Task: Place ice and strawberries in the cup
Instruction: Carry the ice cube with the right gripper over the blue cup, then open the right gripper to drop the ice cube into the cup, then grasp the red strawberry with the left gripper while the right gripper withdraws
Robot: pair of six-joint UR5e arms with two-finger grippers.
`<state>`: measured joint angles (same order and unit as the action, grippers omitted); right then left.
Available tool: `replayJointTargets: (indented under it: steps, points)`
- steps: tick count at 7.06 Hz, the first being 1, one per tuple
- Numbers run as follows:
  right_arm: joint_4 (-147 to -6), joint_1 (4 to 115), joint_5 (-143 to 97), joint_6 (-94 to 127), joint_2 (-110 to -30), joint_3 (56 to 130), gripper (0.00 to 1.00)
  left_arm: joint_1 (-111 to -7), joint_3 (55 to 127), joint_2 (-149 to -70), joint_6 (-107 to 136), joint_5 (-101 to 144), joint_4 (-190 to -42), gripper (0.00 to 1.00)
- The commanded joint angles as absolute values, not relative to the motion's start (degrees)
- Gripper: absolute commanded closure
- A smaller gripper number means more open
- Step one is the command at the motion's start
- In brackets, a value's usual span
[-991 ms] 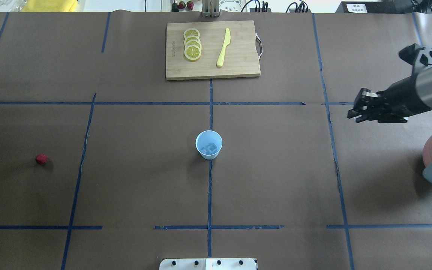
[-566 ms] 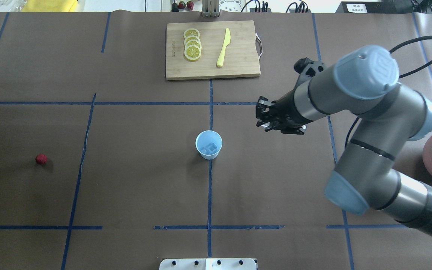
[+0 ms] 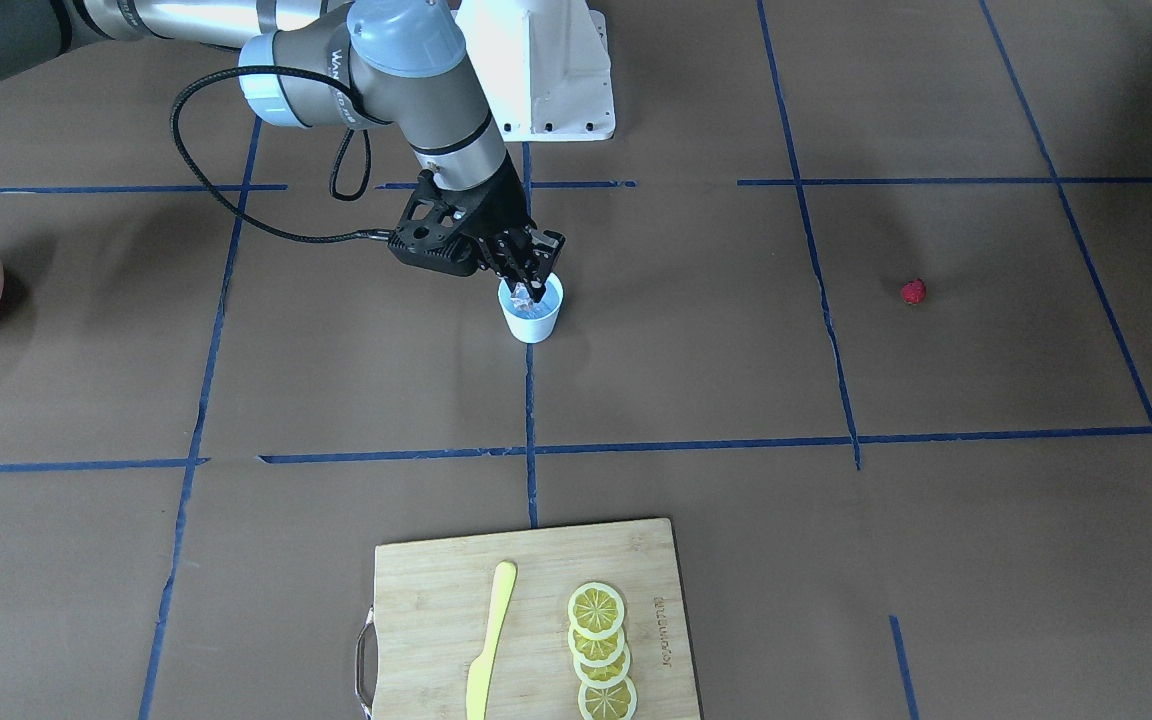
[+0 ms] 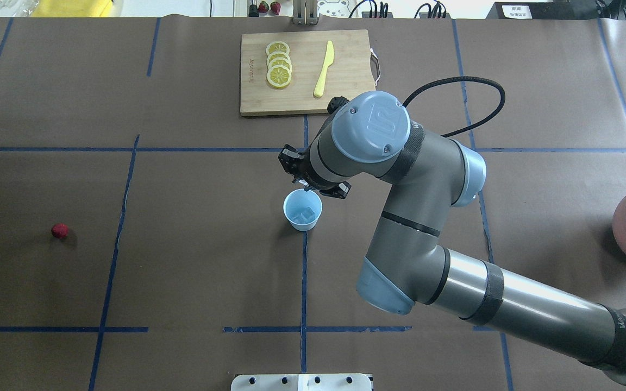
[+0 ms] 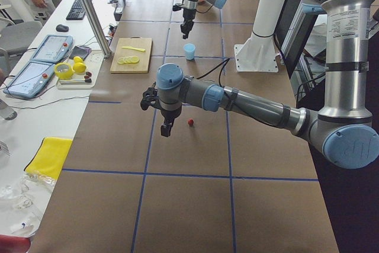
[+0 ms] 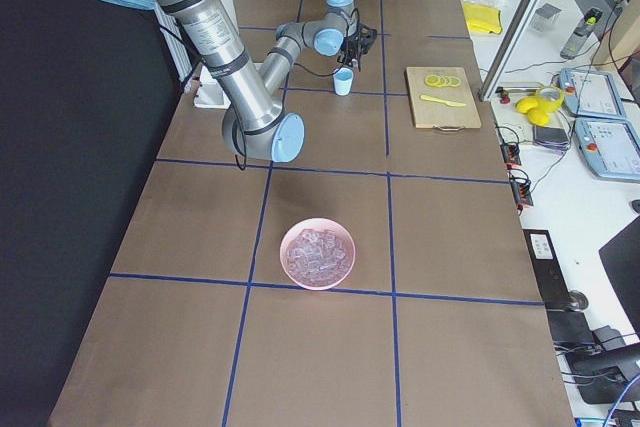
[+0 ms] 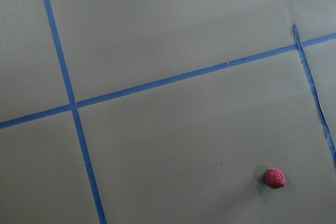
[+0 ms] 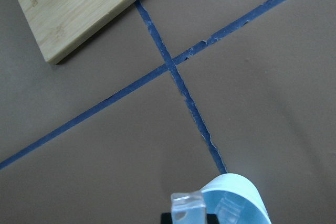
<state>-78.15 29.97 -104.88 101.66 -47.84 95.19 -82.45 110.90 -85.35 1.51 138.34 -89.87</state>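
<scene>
Checking in from the remote station. The right claw (image 3: 533, 283) was clamped on one ice cube (image 8: 187, 208) and hung right over the cup (image 4: 302, 209), which stood mid-desk on a tape line and already had some ice in the bottom. The strawberry (image 4: 60, 231) sat alone on the desk (image 4: 193, 271), well off toward the robot's left, nowhere near the cup. The left claw (image 5: 166, 128) hovered close to it in the side view, and it was open.

What worried me was the drop. In the wrist cam the cube looked lined up with the rim more than with the middle of the opening. If I'd let go there, I reckoned it could clip the edge and skid across the desk. A wet cube might also cling to one finger and fall late. The cup looked light, so lowering any further risked nudging it or tipping it and spilling what was inside. Sending the left arm in with the berry before the right arm was out of the way seemed like asking for a bump. Spare ice sat in the bowl (image 4: 619, 228) at least.
</scene>
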Motion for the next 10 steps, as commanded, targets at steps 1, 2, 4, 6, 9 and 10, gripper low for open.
replayJointTargets:
  steps: [1, 2, 4, 6, 9, 10]
  points:
    - [-78.2, 28.6, -104.2, 101.5, -47.5, 94.2, 0.89, -82.4, 111.8, -85.3, 1.6, 138.3, -89.7, 0.00]
    - [-78.2, 28.5, -104.2, 101.5, -47.8, 94.2, 0.57, -82.4, 111.8, -85.3, 1.6, 138.3, -89.7, 0.00]
    - [-78.3, 28.0, -104.2, 101.7, -48.3, 94.2, 0.40, -82.4, 111.8, -85.3, 1.6, 138.3, -89.7, 0.00]
    - [-78.5, 28.2, -104.6, 101.8, -48.3, 95.7, 0.37, -82.4, 111.7, -85.7, 3.8, 138.2, -89.7, 0.00]
    - [-78.7, 41.4, -116.3, 97.9, -59.9, 105.3, 0.01, -67.8, 110.4, -89.8, 26.2, 130.9, -90.5, 0.00]
    - [-78.8, 47.9, -122.9, 90.3, -66.1, 109.6, 0.01, -61.0, 109.3, -89.8, 36.2, 126.9, -96.3, 0.00]
